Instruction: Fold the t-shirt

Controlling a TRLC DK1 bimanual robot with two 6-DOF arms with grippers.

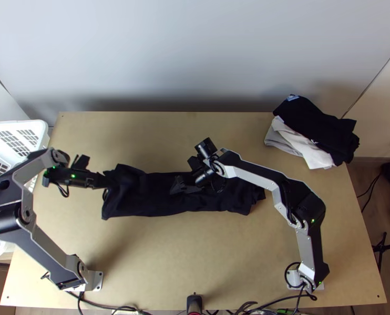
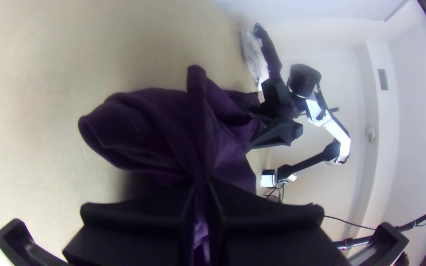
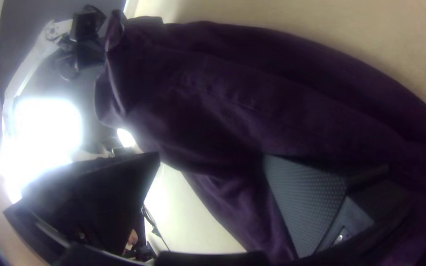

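The dark t-shirt [image 1: 153, 202] lies across the middle of the table as a long folded strip, its left end lifted and bunched. My left gripper [image 1: 106, 181] is at that left end, pinching the cloth. In the left wrist view the t-shirt [image 2: 173, 128] rises in creases into the left gripper [image 2: 202, 197], shut on it. Over the strip's middle is my right gripper [image 1: 183, 186]. In the right wrist view the right gripper [image 3: 213, 157] stands open, one finger against the t-shirt [image 3: 272, 103] and the other off to its side.
A white basket [image 1: 24, 126] stands beyond the table's left edge. At the back right corner lies a pile of black and light clothes [image 1: 321, 128]. Bare tabletop [image 1: 190, 257] stretches along the near side.
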